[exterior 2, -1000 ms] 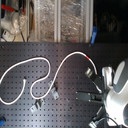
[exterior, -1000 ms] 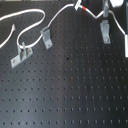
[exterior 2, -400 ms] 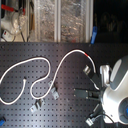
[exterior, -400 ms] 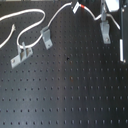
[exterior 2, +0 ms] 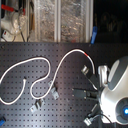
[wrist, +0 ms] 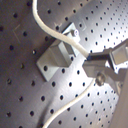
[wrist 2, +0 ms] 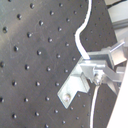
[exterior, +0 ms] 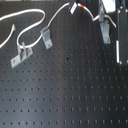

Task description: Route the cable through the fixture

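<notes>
At the first exterior view's left, the cable [exterior: 20, 16] lies in slack white loops on the black perforated board [exterior: 65, 95], loose there because nothing on that side holds it. Next to the right stands a long flat bracket [exterior: 21, 54] with upright pins, just beside one loop but not visibly engaged by it. Further right is a squat grey clip [exterior: 46, 37]; the cord runs close past its top, though whether it sits in that clip cannot be told at this resolution. Beyond that, the cord's red band [exterior: 75, 7] marks the stretch near the working end, which then runs down toward the fixture [exterior: 104, 31], a narrow strip base with a forked upright, at the first exterior view's right. The gripper [wrist: 98, 76] stands just beside this fork; in both wrist views the cord crosses the fixture's top and passes between the metal fingers [wrist 2: 107, 65], so I judge them pressed together on the cord, held there to steer it into the slot. The cord appears to lie on or just over the fork, and seating is not confirmed. Next step, by judgement: draw it down into the U while keeping tension. No brand, label or legible writing is visible on any item.
</notes>
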Motion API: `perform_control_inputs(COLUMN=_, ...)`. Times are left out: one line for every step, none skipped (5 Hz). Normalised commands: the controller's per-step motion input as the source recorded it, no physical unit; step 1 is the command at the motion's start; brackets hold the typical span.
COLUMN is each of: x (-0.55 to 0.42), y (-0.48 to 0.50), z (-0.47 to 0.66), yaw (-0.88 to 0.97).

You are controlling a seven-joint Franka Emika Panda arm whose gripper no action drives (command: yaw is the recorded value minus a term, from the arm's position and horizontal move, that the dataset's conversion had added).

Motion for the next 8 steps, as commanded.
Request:
perform_control_inputs(x=-0.001, y=0.017, z=0.0, yaw=0.0)
perform_control_inputs(x=-0.28, y=0.185, z=0.18, yaw=0.12)
perform_control_inputs(x=-0.214, y=0.193, z=0.18, yaw=0.13)
perform_control_inputs(x=-0.008, y=0.058, z=0.05, yaw=0.0)
perform_control_inputs(x=-0.001, y=0.294, z=0.15, yaw=0.14)
perform_control_inputs(x=0.017, y=0.09, z=-0.01, yaw=0.1)
perform_control_inputs(x=0.071, y=0.044, z=0.16, yaw=0.0)
perform_control_inputs(x=0.022, y=0.048, z=0.0, yaw=0.03)
